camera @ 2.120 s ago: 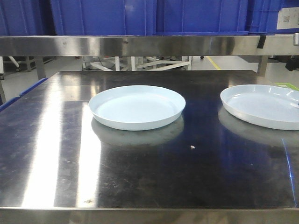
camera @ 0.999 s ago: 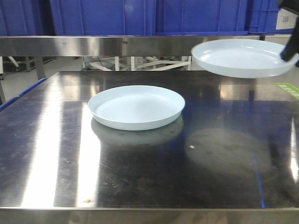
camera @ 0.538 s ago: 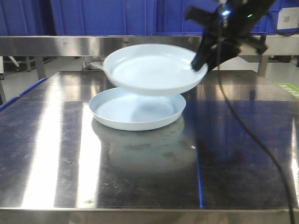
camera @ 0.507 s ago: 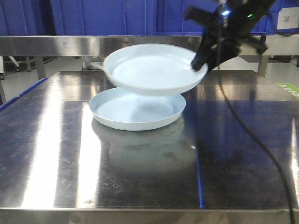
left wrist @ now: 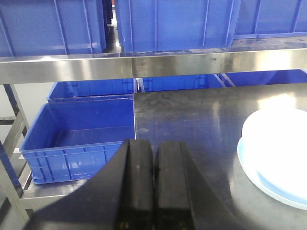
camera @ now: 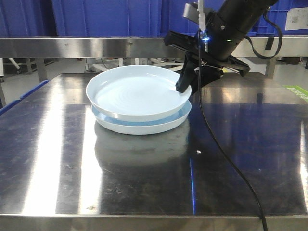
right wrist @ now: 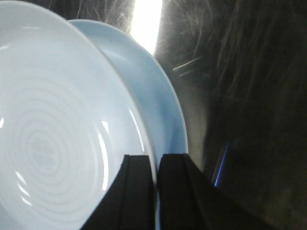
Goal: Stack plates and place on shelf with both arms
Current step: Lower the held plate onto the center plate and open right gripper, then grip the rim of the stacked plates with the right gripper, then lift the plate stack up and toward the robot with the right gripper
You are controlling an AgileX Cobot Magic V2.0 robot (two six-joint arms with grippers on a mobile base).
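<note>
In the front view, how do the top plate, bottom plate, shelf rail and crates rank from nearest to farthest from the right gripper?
1. Top plate: its right rim is in the right gripper.
2. Bottom plate: directly under it.
3. Shelf rail: behind.
4. Crates: on the shelf, farthest.

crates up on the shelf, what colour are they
Deep blue; the crates show best in the left wrist view, sitting on the steel shelf.

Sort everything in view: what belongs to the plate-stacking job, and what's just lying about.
Belongs to the job: upper plate, pinched at its rim by the right gripper; lower plate beneath it; shelf; left gripper, shut and empty.

Just lying about: blue crates; steel tabletop; small crumb on it.
</note>
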